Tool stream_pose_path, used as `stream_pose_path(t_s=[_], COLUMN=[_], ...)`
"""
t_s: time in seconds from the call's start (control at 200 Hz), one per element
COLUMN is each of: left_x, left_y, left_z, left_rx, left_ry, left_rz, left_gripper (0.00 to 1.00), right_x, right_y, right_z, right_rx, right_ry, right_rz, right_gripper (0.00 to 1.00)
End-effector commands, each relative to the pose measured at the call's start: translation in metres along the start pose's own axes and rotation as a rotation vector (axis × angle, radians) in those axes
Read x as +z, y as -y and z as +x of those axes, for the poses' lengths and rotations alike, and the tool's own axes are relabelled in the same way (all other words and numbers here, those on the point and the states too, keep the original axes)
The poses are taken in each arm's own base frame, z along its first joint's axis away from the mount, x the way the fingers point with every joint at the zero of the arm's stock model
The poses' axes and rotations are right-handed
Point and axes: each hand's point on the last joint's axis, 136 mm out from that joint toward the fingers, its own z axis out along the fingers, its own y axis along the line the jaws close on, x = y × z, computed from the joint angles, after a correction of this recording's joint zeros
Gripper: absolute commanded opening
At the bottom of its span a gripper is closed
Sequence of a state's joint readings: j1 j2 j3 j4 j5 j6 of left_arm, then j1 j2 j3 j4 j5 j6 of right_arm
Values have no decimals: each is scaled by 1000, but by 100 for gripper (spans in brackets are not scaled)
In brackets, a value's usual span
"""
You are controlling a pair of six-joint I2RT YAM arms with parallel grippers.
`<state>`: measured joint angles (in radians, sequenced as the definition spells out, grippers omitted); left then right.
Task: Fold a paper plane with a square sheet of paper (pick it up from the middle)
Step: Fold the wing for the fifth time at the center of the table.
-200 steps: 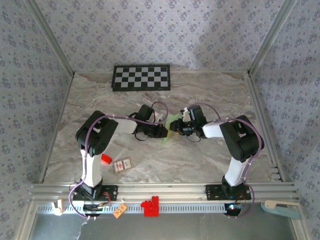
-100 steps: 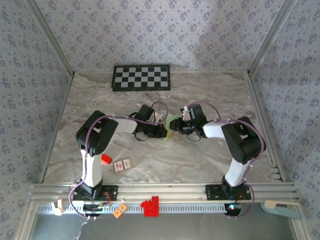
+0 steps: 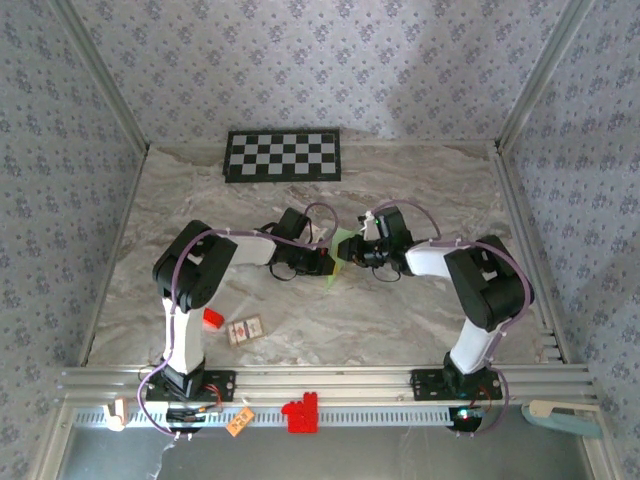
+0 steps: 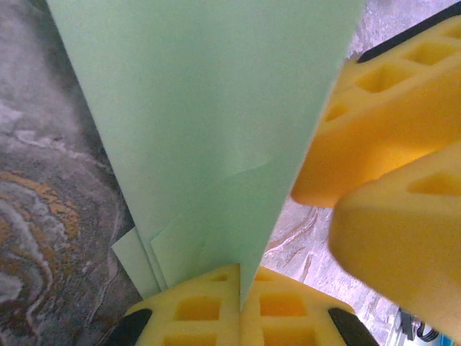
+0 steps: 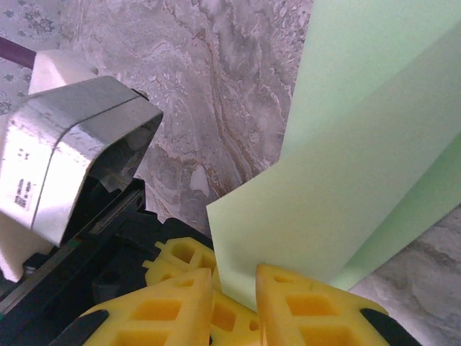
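In the middle of the overhead view the two arms meet over the marble table (image 3: 420,190), and a folded piece of green paper (image 3: 343,247) stands between them, its layers pressed together into a long, narrow shape. The left gripper (image 3: 327,263) comes in from the left and is clenched tight on the lower edge of the paper. In the left wrist view its yellow fingers (image 4: 194,313) sit at the bottom of the frame with the paper's edge pinched between them, and the paper rises to the top of the frame. The right gripper (image 3: 351,253) reaches in from the right, and its yellow fingers (image 5: 310,310) at the bottom of the right wrist view are parted beside a corner of the same paper. The paper runs up to the upper right of that frame, with the table beyond it.

A black-and-white checkerboard panel (image 3: 282,155) lies flat at the top centre of the table, well apart from the arms. A small red block (image 3: 211,319) and a small card (image 3: 245,329) lie at lower left, just beside the left arm's upright
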<state>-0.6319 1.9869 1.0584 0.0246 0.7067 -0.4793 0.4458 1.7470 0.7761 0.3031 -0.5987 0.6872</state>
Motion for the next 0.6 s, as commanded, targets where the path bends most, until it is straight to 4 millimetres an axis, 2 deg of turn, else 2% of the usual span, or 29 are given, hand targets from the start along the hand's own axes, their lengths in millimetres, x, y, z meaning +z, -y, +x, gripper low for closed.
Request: stream_pose_path(t_s=[0.0,0.595], left_x=[9,7], left_y=[-30,-30], left_z=[25,26], left_rx=[-69,-92], left_ry=[-83,-91], left_rz=[-89,-95], left_gripper=[5,11], right_x=[7,14], right_y=[0,22], right_z=[0,4], right_rx=[-4,49], right_ry=[-25,-39], right_rz=[-3,84], right_gripper=[24,24])
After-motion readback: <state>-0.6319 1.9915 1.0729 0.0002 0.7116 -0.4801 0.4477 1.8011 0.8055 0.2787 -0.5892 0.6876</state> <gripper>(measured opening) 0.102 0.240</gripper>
